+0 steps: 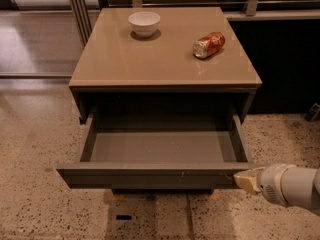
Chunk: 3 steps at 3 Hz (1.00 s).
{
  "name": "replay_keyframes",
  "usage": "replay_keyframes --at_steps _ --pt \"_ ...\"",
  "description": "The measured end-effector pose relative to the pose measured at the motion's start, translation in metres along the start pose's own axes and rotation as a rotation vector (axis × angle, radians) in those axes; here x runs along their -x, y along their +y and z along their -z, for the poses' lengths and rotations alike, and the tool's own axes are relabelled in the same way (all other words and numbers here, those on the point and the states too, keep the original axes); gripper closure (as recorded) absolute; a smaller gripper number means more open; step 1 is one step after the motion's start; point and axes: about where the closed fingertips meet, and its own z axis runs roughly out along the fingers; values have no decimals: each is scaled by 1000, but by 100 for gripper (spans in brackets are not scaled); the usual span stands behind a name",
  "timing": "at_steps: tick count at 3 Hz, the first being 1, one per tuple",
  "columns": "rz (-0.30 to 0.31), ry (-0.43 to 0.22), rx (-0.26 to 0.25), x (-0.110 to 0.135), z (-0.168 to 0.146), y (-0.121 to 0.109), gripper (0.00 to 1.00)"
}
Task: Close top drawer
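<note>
The top drawer (150,175) of a low tan cabinet is pulled far out. Its front is dark grey-brown and flat, with small pale scuffs right of centre. Its shallow grey inside (160,146) holds nothing. My gripper (246,179) comes in from the lower right on a white arm. Its pale tip is against the right end of the drawer front.
On the cabinet top (125,59) stand a white bowl (144,23) at the back left and a crushed orange can (209,44) on its side at the right. Speckled stone floor lies around. A dark wall panel is at the right, metal rails at the back.
</note>
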Motion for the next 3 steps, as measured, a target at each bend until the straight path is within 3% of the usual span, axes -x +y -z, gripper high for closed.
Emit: replay_keyframes --at_steps 3 --pt "44 27 -35 15 -32 -29 100"
